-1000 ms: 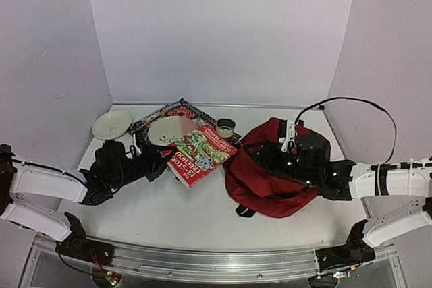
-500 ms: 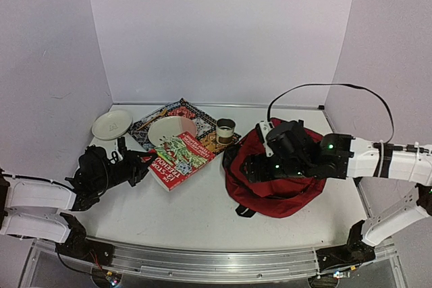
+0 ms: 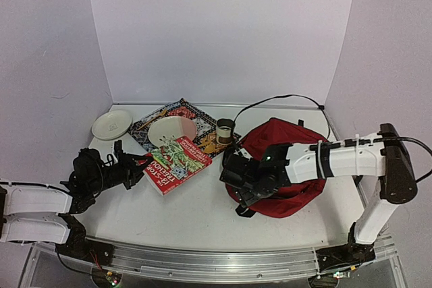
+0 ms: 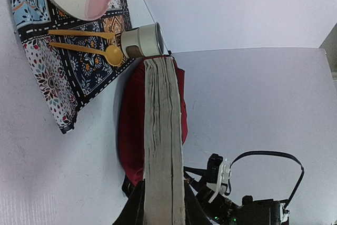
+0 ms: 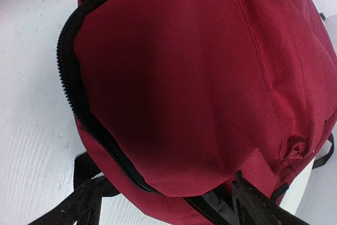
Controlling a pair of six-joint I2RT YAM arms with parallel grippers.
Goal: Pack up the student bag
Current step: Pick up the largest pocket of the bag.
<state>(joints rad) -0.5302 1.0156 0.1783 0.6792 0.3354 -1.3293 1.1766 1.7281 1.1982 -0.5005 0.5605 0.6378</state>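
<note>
The student bag (image 3: 291,156), dark red with black trim, lies at the right of the table. Its zipper (image 5: 71,85) gapes along the left side. My right gripper (image 3: 237,179) hovers at the bag's near-left edge, open. In the right wrist view its fingers (image 5: 79,206) stand wide apart on either side of the bag's red flap (image 5: 200,77). My left gripper (image 3: 137,166) is shut on a red and green book (image 3: 177,162), held just above the table left of the bag. The left wrist view shows the book's page edge (image 4: 162,130) clamped between the jaws.
A patterned placemat (image 3: 152,121) at the back carries a pale plate (image 3: 172,129), yellow utensils (image 4: 89,48) and a small cup (image 3: 225,128). A white plate (image 3: 112,124) sits at the back left. A black cable (image 3: 283,98) arcs over the bag.
The left arm has drawn back to the left, carrying the book with it. The right arm has swung left across the bag to its near-left edge, and its jaws have widened.
</note>
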